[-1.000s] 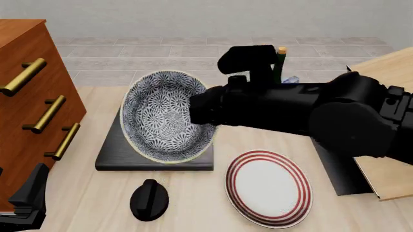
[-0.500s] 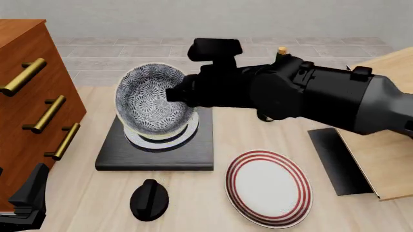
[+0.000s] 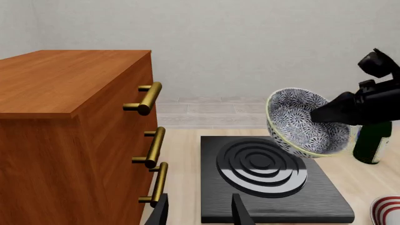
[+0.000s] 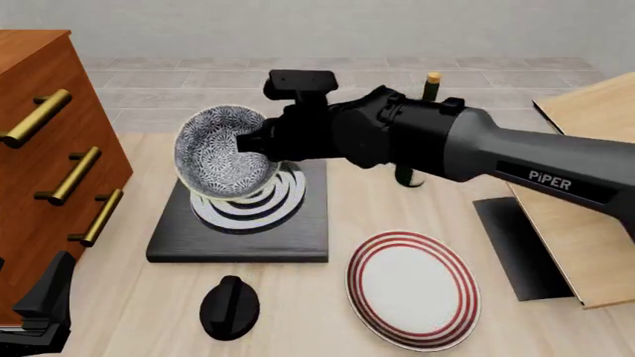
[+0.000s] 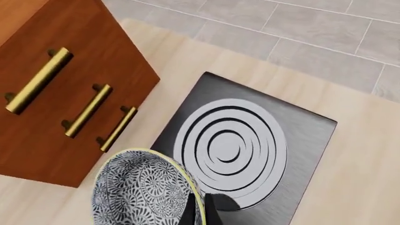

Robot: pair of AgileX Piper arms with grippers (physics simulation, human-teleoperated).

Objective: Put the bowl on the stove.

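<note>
**Inspector:** Speckled grey-and-white bowl (image 4: 224, 152) is located above the stove (image 4: 241, 223), tilted, its opening turned toward the front camera. It is held clear of the ringed burner (image 4: 260, 202); the left wrist view shows a gap between the bowl (image 3: 304, 123) and the black slab (image 3: 269, 180).

**Clerk:** State of the right end effector?

**Inspector:** The right end effector (image 4: 260, 141) is closed on the bowl's rim. In its own wrist view the two fingers (image 5: 187, 213) pinch the pale rim of the bowl (image 5: 140, 190), one inside and one outside, nearly together. The burner (image 5: 230, 151) lies beyond and below them.

**Clerk:** And the left?

**Inspector:** The left end effector (image 3: 198, 212) sits low near the cabinet (image 4: 44, 163), well apart from the bowl. Its fingers (image 3: 240, 210) stand parted with nothing between them. The front view shows only a dark part of that arm at the lower corner.

**Clerk:** Other items on the bench (image 4: 297, 320)?

**Inspector:** A black round knob (image 4: 229, 307) lies just in front of the stove. A white plate with red rings (image 4: 413, 288) lies beside the knob, toward the right arm's side. A green bottle (image 3: 373, 141) stands behind the right arm. A thin black mat (image 4: 516, 249) lies beside a pale wooden board (image 4: 585, 216).
</note>
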